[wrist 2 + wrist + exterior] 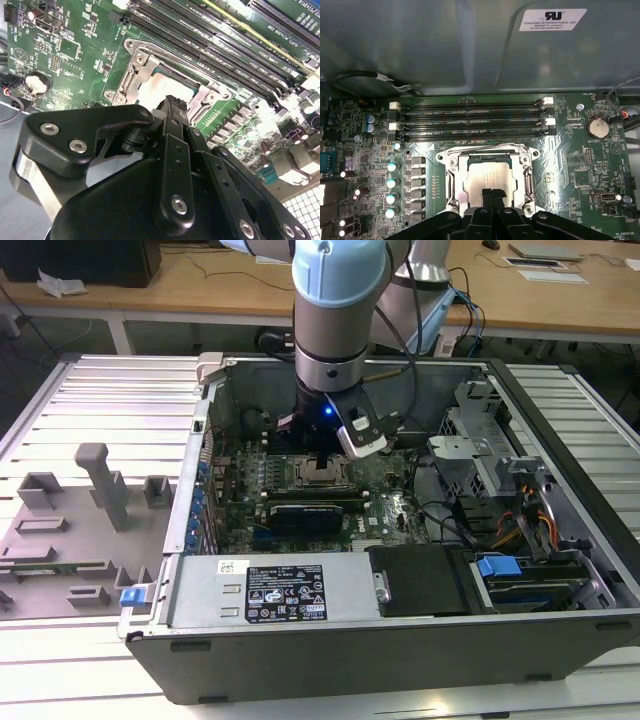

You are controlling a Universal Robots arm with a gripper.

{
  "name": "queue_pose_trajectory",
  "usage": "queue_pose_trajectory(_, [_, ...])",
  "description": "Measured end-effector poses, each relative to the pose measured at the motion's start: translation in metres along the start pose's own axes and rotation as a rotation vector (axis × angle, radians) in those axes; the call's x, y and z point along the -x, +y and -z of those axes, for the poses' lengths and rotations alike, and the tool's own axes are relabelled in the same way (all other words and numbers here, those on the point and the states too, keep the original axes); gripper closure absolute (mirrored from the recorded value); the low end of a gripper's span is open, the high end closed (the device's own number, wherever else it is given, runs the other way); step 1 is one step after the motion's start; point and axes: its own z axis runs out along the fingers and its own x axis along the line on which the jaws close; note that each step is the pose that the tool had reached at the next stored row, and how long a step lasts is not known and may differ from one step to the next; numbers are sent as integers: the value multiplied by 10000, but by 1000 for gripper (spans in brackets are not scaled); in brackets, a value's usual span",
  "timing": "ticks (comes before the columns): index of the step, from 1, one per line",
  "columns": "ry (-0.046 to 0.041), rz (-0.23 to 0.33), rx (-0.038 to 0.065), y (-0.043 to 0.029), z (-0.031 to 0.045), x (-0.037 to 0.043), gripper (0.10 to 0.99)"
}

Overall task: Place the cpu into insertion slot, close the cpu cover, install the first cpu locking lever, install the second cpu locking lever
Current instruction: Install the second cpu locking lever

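The cpu (pixel 490 175) lies flat in the insertion slot (pixel 298 476) on the green board, its silvery top showing. Around it sits the cpu cover (pixel 452 172), a silver frame lying down flat over the chip's edges. My gripper (pixel 492 191) hangs straight over the chip with its two black fingers pressed together, tips at or just above the chip's near edge. In the second wrist view the gripper (pixel 172 101) meets the cpu (pixel 149 91) inside the cover (pixel 134 75). The exterior view has the gripper (pixel 322 462) low inside the open computer case.
Long memory slots (pixel 470 120) run just beyond the socket, with a row of capacitors (pixel 392 182) beside it and a coin battery (pixel 596 127). A black graphics card (pixel 310 512), the power supply (pixel 270 590) and the drive cage (pixel 520 490) crowd the case. A grey fixture tray (pixel 70 530) lies outside.
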Motion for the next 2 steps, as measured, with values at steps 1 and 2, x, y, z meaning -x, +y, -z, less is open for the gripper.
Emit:
queue_pose_trajectory(1, [1,0,0,0,0,0,980])
queue_pose_trajectory(2, [0,0,0,0,0,0,980])
